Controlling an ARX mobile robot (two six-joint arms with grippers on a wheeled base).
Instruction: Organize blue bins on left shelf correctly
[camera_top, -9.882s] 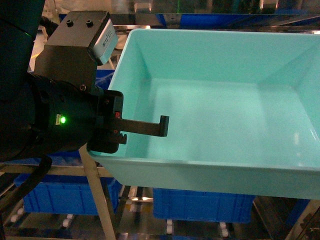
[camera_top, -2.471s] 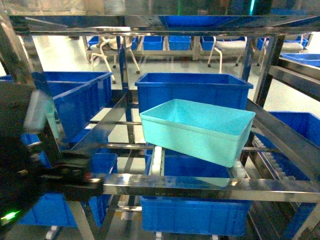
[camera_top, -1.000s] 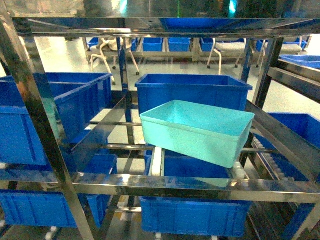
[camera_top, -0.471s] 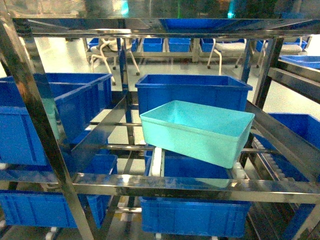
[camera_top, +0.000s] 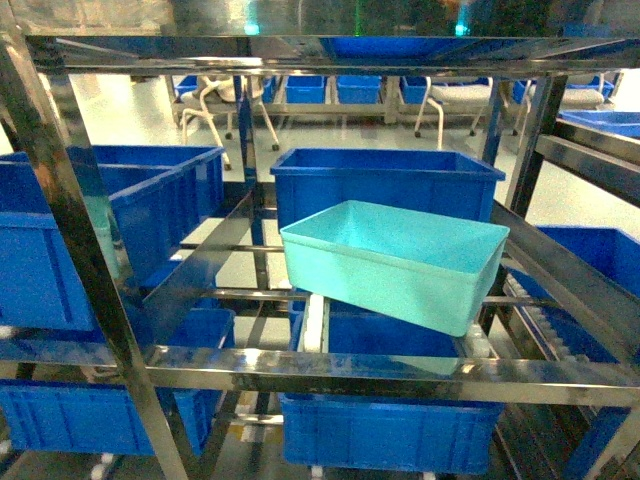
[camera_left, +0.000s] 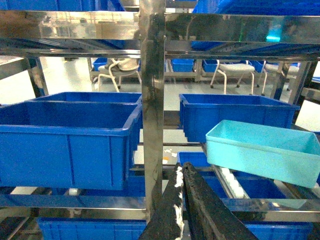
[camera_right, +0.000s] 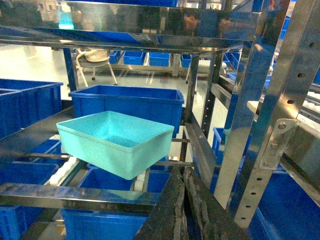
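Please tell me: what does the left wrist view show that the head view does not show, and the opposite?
Only the left wrist view shows the left gripper, its dark fingers pressed together and holding nothing, low in front of a shiny square steel upright. Only the head view shows the bottom edge of a dark blue crate on the lower tier, under the front rail. Both show the light turquoise rectangular plastic tub, empty and tilted on the steel rack's roller track, the dark blue crate behind it and the large dark blue crate on the left.
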